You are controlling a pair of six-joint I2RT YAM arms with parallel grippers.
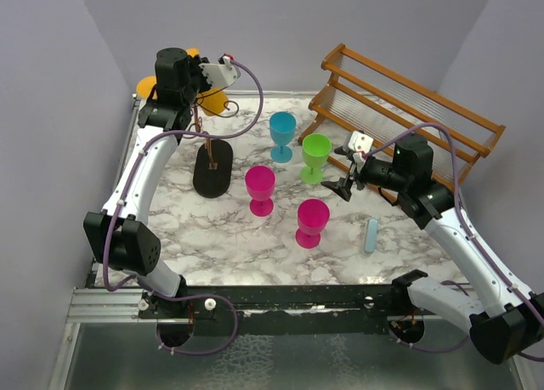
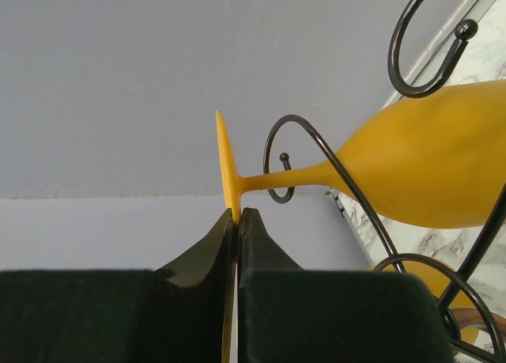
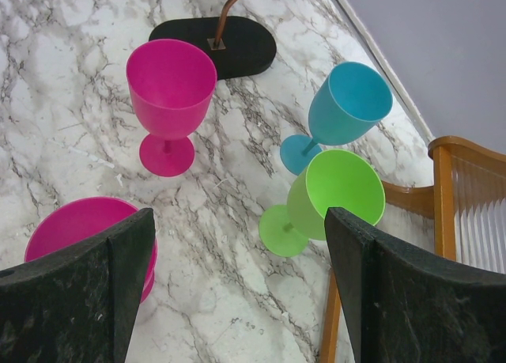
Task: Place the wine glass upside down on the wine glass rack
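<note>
The wine glass, a yellow one, is up among the curled arms of the wine glass rack, its stem crossing one wire curl. The left gripper is clamped on the rim of its foot. The right gripper hangs wide and empty above the green glass and a pink glass on the table.

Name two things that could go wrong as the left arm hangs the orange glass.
1. The left gripper pinches only the thin foot edge of the orange glass, so it could twist or slip.
2. The stem is upright in a curl of the wire rack; a push might tip the slim rack.
</note>
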